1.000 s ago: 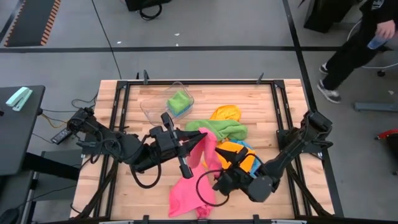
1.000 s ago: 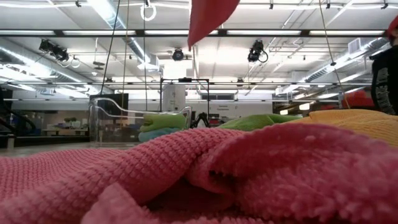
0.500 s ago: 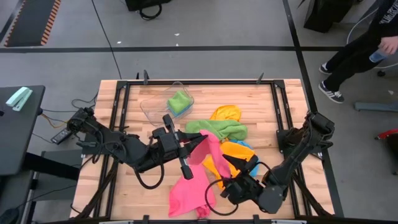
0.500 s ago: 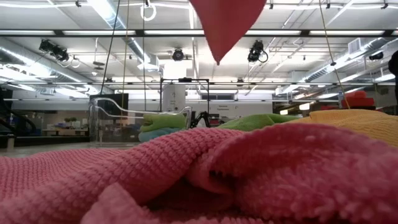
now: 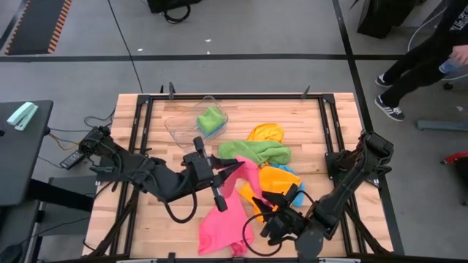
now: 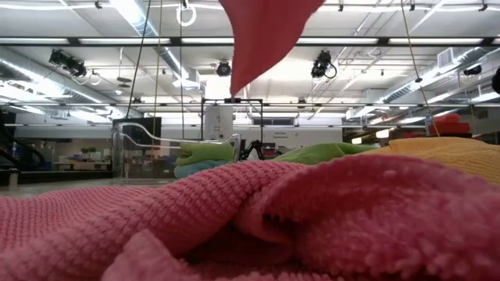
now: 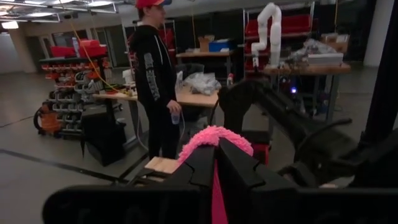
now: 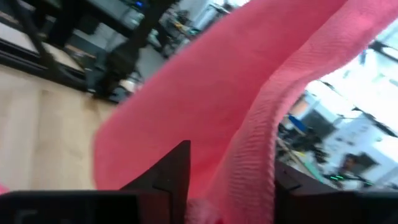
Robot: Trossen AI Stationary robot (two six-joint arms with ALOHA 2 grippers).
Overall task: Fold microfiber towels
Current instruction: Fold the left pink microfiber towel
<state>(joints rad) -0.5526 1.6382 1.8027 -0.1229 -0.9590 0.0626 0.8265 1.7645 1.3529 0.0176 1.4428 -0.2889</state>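
the pink towel (image 5: 228,212) is the reference landmark; it lies near the front edge of the table (image 5: 130,120), with one corner lifted above its main body. in the low view the towel fills the whole foreground, hiding most of the table surface, and both grippers are out of frame; only the raised corner hangs in at the top.

the left gripper (image 5: 235,166) is at the lifted corner, fingers clamped together on the pink towel. the left wrist view confirms this: a strip of pink cloth runs between the closed fingers (image 7: 239,171) and bulges above them.

the right gripper (image 5: 257,218) sits just beside the towel's right edge. in the right wrist view a fold of pink cloth lies between its two fingers (image 8: 168,177), which stand apart; whether they press on the cloth cannot be determined.

the right arm covers part of the orange towel (image 5: 278,177) just right of the landmark. a blue towel (image 5: 293,172) shows only as a thin edge beside it.

count: one pink, two green (image 5: 256,151) (image 5: 210,119), two orange or yellow-orange (image 5: 265,133), two blue visible. the second green towel lies in a clear tub (image 5: 175,126) well behind the landmark. one person (image 5: 424,51), cut off by the frame, stands beyond the table's far right corner.
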